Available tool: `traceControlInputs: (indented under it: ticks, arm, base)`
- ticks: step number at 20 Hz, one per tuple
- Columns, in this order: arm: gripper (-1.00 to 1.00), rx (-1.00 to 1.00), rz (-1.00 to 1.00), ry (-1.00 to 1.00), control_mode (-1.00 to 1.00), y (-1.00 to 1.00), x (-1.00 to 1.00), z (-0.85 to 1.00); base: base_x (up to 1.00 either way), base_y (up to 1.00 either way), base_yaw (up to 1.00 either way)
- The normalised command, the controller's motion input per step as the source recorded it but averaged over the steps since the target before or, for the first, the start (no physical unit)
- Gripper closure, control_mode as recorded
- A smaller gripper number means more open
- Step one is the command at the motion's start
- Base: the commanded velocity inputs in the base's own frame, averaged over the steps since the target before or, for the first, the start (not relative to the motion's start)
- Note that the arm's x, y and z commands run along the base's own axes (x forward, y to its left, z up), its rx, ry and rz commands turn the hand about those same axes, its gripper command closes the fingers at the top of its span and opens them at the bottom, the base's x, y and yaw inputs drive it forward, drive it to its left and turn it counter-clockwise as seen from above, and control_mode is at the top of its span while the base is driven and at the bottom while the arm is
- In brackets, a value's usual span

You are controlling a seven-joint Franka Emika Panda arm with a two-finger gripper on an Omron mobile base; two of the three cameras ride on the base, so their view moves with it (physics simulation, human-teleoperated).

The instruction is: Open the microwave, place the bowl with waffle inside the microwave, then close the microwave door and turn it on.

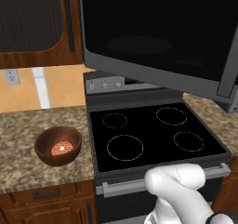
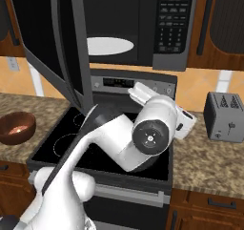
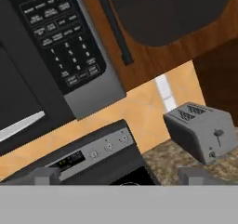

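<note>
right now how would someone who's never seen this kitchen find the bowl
Start at the black glass-topped stove and look to the speckled granite counter on its left. The small round reddish-brown wooden bowl sits there alone, with an orange-tan waffle inside; the grey toaster stands on the stove's other side.

Showing at the moment: one microwave (image 2: 143,24) up top with its one door (image 1: 153,37) hanging open, one bowl (image 1: 57,145) lower left carrying one waffle (image 1: 61,148), one stove (image 1: 153,135) showing four burner rings, one toaster (image 2: 224,116) at right.
</note>
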Motion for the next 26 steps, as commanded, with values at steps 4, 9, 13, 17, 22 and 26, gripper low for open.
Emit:
traceControlInputs:
  ticks: [4,9,13,17,22,26]
  arm:
    - [-1.0,0.28,0.88,0.01,-1.0,0.0,0.7,-0.16]
    - [-1.0,0.31,0.66,-0.01,-1.0,0.07,1.0,-0.14]
    - [-1.0,0.27,0.6,0.07,-1.0,0.66,0.82,-0.02]
    - [-1.0,0.27,0.52,0.26,-1.0,0.85,0.88,0.0]
    - [-1.0,0.12,0.36,0.13,-1.0,0.98,0.44,-0.03]
    - [-1.0,0.01,0.39,0.0,-1.0,1.0,-0.28,0.0]
  base:
    - [0.0,0.0,0.0]
    - [0.0,0.0,0.0]
    - [0.0,0.0,0.0]
    - [0.0,0.0,0.0]
    - [0.0,0.0,0.0]
    - [0.0,0.0,0.0]
